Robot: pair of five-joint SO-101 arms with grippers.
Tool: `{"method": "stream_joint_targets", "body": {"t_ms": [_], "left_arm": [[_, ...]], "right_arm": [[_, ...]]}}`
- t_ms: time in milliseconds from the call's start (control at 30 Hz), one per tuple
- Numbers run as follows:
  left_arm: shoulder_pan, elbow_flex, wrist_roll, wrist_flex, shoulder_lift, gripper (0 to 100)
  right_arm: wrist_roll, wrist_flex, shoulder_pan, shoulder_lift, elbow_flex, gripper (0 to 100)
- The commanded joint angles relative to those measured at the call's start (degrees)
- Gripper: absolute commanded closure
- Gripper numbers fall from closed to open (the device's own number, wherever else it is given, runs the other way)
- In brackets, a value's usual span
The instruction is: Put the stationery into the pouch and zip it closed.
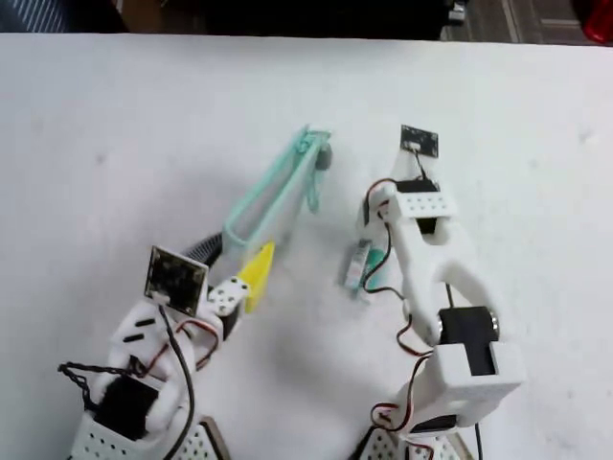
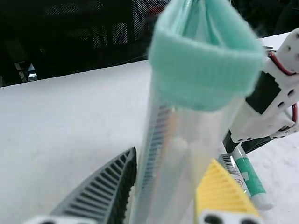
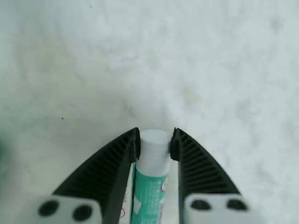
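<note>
The left gripper (image 1: 235, 261) has one grey ribbed finger (image 2: 107, 186) and one ribbed yellow finger (image 2: 219, 191). I read the pair as pressed against the near end of the long clear plastic pouch with mint-green fabric edging (image 1: 278, 196), pinching it between them. From that grip the pouch runs away from the arm over the matte white table (image 1: 115, 144), standing narrow and edge-on. Its far end is capped by a soft mint-green fabric tab (image 2: 205, 70). A ribbed zipper track runs along the transparent wall.

Just beside the pouch, between the two arms, is the cylindrical white-and-teal stationery stick (image 2: 247, 175). It is outside the pouch. The right gripper (image 3: 154, 140) has two black ribbed fingers (image 3: 117, 158), closed on the stick's rounded white end, one on each side. The stick sits low over the table; I cannot tell whether it touches the surface.
</note>
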Motion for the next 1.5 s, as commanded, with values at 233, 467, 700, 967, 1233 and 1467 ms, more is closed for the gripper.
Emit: {"method": "stream_joint_targets", "body": {"t_ms": [233,467,700,967,1233,1467], "left_arm": [[0.75,0.0,-0.7,-0.26,-0.13,80],[0.75,0.0,-0.7,-0.26,-0.13,80],[0.75,0.0,-0.7,-0.26,-0.13,80],[0.75,0.0,-0.09,0.09,-0.13,80],[0.75,0.0,4.92,0.09,-0.13,79],[0.75,0.0,2.2,-0.09,-0.13,79]], "right_arm": [[-0.18,2.42,-0.57,5.49,-5.01,87.5],[-0.18,6.9,-1.45,9.1,-9.58,92.6],[-0.18,6.73,-1.1,8.92,-9.67,98.2],[-0.18,6.81,5.76,0.66,-9.58,98.3],[-0.18,6.73,7.16,-14.73,-9.67,98.3],[-0.26,5.76,2.86,-39.78,-11.69,98.3]]}}
